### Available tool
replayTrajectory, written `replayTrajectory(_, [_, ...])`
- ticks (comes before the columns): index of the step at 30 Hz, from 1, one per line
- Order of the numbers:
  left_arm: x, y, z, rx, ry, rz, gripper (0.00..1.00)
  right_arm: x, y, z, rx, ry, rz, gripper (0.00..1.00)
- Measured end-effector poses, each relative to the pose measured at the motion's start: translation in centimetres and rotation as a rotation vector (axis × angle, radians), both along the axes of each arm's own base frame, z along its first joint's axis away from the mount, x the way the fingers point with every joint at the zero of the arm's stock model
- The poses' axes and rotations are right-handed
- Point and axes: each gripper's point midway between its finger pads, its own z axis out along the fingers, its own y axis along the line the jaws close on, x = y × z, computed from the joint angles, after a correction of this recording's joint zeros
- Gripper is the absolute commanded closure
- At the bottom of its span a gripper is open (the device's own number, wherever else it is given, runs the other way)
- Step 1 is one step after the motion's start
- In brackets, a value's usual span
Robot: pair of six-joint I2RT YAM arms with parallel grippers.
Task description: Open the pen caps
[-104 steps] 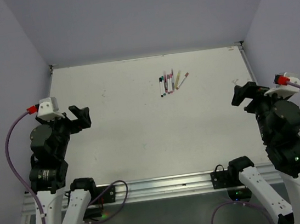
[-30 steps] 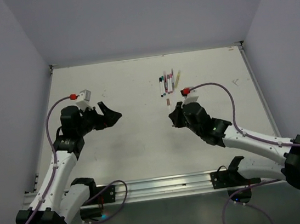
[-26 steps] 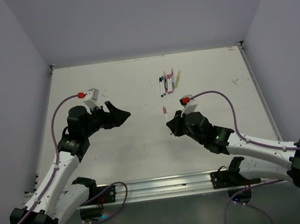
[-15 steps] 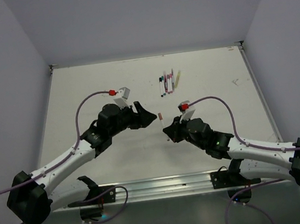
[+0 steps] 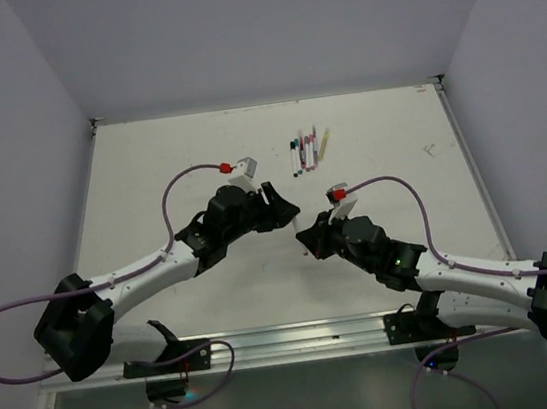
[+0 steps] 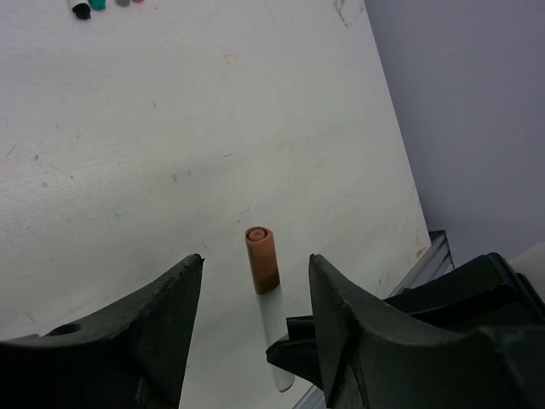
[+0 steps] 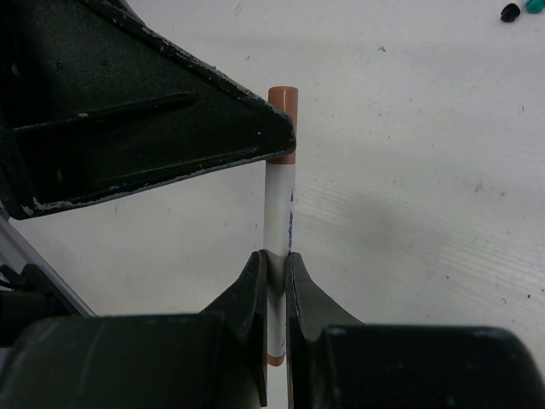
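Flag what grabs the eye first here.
Mid-table, the right end effector clamps a white pen by its barrel, the brown cap pointing at the left end effector. That one is open, its fingers on either side of the cap, not shut on it. A cluster of other pens lies far back on the table.

1. We see a rusty orange-brown pen cap (image 6: pixel 262 258) on a white pen barrel (image 7: pixel 278 213) with small blue print.
2. We find the left gripper (image 6: pixel 255 268) and right gripper (image 7: pixel 278 260) both black.
3. The table (image 5: pixel 175 147) is white, faintly speckled.
4. In the upper left of the left wrist view we see a black cap (image 6: pixel 81 10) and a green cap (image 6: pixel 98 4).
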Motion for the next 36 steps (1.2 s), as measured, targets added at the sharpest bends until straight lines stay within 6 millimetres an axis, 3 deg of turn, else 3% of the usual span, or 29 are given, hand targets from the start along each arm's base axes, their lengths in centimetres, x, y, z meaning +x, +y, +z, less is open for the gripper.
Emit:
replayTrajectory(7, [0.9, -1.2, 0.2, -0.014, -0.008, -0.001, 0.63, 0.1, 0.2, -0.4, -0.006, 0.005, 0.004, 1.0])
replayTrajectory(14, [1.0, -1.5, -0.4, -0.014, 0.006, -0.003, 0.99, 0.1, 0.2, -0.8, -0.012, 0.009, 0.003, 1.0])
replayTrajectory(17, [1.0, -1.6, -0.5, -0.017, 0.013, -0.004, 1.0, 0.0, 0.1, -1.0, -0.017, 0.011, 0.003, 1.0])
replayTrajectory(21, [0.9, -1.7, -0.6, -0.019, 0.016, -0.007, 1.0, 0.1, 0.1, -1.0, -0.018, 0.009, 0.003, 0.64])
replayTrajectory(25, [1.0, -1.7, -0.6, -0.019, 0.015, -0.008, 1.0, 0.3, 0.4, -0.7, -0.009, -0.008, 0.007, 0.59])
replayTrajectory(27, [1.0, -1.7, -0.6, -0.02, 0.015, -0.008, 1.0, 0.4, 0.6, -1.0, -0.02, -0.007, 0.009, 0.59])
replayTrajectory(30, [1.0, -1.7, -0.5, -0.021, 0.014, -0.007, 1.0, 0.6, 0.9, -2.0, -0.056, 0.004, 0.014, 0.67])
replayTrajectory(33, [1.1, -1.9, -0.3, -0.031, 0.005, -0.007, 1.0, 0.9, 1.2, -2.3, -0.077, 0.002, 0.016, 0.92])
replayTrajectory(36, [1.3, -1.7, -0.2, -0.029, 0.0, 0.005, 1.0, 1.3, 1.2, -2.5, -0.088, 0.003, 0.006, 1.0])
